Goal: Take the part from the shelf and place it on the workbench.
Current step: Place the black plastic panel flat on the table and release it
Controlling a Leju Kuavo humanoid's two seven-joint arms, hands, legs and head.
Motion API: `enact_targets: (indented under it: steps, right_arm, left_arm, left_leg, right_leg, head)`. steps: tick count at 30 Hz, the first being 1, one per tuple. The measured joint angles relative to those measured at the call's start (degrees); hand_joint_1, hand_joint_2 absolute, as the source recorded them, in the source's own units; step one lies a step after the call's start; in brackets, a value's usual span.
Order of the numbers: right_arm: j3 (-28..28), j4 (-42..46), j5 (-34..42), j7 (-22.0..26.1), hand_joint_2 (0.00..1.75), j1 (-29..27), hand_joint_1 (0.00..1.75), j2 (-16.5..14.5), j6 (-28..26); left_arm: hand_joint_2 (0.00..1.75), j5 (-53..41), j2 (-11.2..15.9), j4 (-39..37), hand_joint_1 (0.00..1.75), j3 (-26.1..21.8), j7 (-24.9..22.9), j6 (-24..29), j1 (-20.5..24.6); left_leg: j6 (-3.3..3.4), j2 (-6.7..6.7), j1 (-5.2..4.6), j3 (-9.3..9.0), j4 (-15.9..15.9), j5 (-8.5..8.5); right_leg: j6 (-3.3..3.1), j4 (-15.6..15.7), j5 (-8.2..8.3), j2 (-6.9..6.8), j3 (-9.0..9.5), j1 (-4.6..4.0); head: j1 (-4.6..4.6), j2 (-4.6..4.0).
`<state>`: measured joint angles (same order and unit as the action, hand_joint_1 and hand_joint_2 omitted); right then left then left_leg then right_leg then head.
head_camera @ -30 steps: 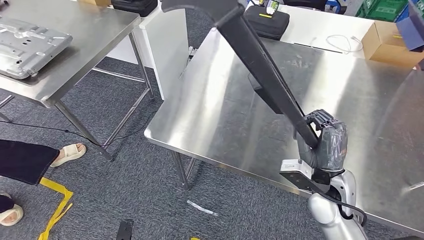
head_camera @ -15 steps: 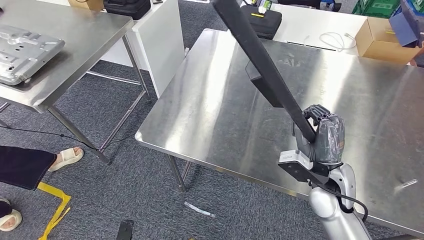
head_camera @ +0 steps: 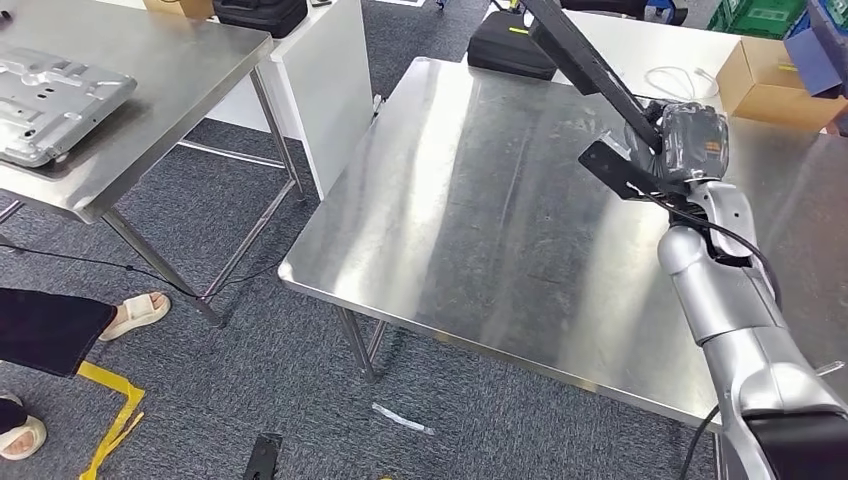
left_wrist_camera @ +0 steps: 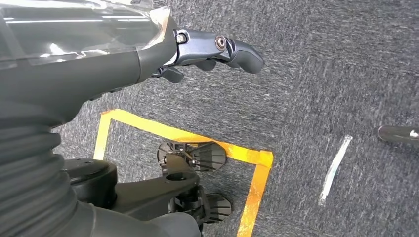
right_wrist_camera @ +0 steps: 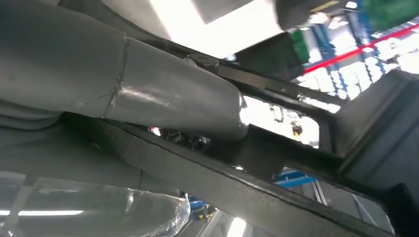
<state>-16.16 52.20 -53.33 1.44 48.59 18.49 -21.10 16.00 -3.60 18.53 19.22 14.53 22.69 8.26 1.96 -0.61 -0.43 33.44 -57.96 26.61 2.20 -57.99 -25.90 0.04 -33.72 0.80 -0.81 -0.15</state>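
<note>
Right robot hand: the right robot hand (head_camera: 688, 140) is raised over the far right part of the bench (head_camera: 470, 220), fingers wrapped around the lower end of the part (head_camera: 585, 60); the right wrist view shows the grey thumb (right_wrist_camera: 168, 101) pressed across a black bar of the part (right_wrist_camera: 207, 180).
Part: a long black flat bar, held clear of the bench top; from the right robot hand it slants away and up toward the far edge of the bench, its upper end cut off by the frame edge.
Left robot hand: the left robot hand (left_wrist_camera: 212, 49) hangs low over grey carpet (left_wrist_camera: 321, 74), fingers loosely apart with nothing in them.
Floor by left robot hand: yellow tape (left_wrist_camera: 183, 136) marks a corner on the carpet beneath it; a white strip (left_wrist_camera: 335, 168) lies farther out.
Bench: a steel top with bare, shiny surface under and in front of the right robot hand.
Beyond the right robot hand: a black case (head_camera: 510, 45) on a white table past the part; a cardboard box (head_camera: 775, 80) and a white cable (head_camera: 675, 80) just beside the hand's far side.
Well apart to the left: a second steel bench (head_camera: 160, 80) bearing a grey metal plate (head_camera: 50, 100).
Person: a sandalled foot (head_camera: 135, 312) near that second bench, well away from both hands.
</note>
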Motion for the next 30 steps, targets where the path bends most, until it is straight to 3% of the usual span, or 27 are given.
enact_targets:
  steps: [7,12,17,22,30]
  right_arm:
    - [-3.1,-15.13,-4.13,-1.82,0.0,9.32,1.75,0.71,-1.67]
    - [-4.1,-19.82,-7.01,-4.04,0.0,10.7,1.75,1.28,-8.68]
    - [-4.83,-22.1,-8.45,-5.4,0.0,9.97,1.75,2.03,-13.12]
    - [-5.48,-23.59,-14.14,-9.75,0.0,6.24,1.75,2.56,-17.56]
    - [-7.55,-25.88,-20.03,-12.87,0.0,-1.77,1.75,2.84,-17.53]
  left_arm:
    - [1.75,0.2,0.19,0.0,0.0,1.15,-0.46,-0.08,0.86]
    - [1.75,0.63,0.19,-0.01,0.0,1.42,-0.31,0.39,0.87]
    - [1.75,0.77,0.19,-0.02,0.0,1.65,-0.14,0.64,0.83]
    - [1.75,0.81,0.16,-0.04,0.0,1.78,0.44,1.03,0.75]
    - [1.75,0.06,0.16,-0.04,0.0,2.69,1.12,0.55,0.74]
  left_leg:
    - [0.06,-0.13,-0.06,0.08,-0.05,-0.03]
    - [0.08,-0.06,-0.07,0.08,-0.05,-0.01]
    - [0.09,-0.02,-0.08,0.06,-0.05,-0.01]
    - [0.09,-0.04,-0.07,0.04,-0.06,0.0]
    - [0.1,-0.02,-0.07,0.07,-0.05,0.03]
  right_leg:
    - [0.11,0.02,0.05,-0.05,-0.22,0.09]
    - [0.11,0.04,0.05,-0.04,-0.23,0.1]
    - [0.11,0.05,0.05,-0.04,-0.21,0.1]
    - [0.11,0.05,0.05,-0.04,-0.18,0.1]
    - [0.11,0.05,0.05,-0.04,-0.19,0.1]
  head:
    - [0.02,0.0]
    - [-0.01,0.0]
    - [-0.01,0.0]
    - [-0.01,0.0]
    - [-0.02,0.0]
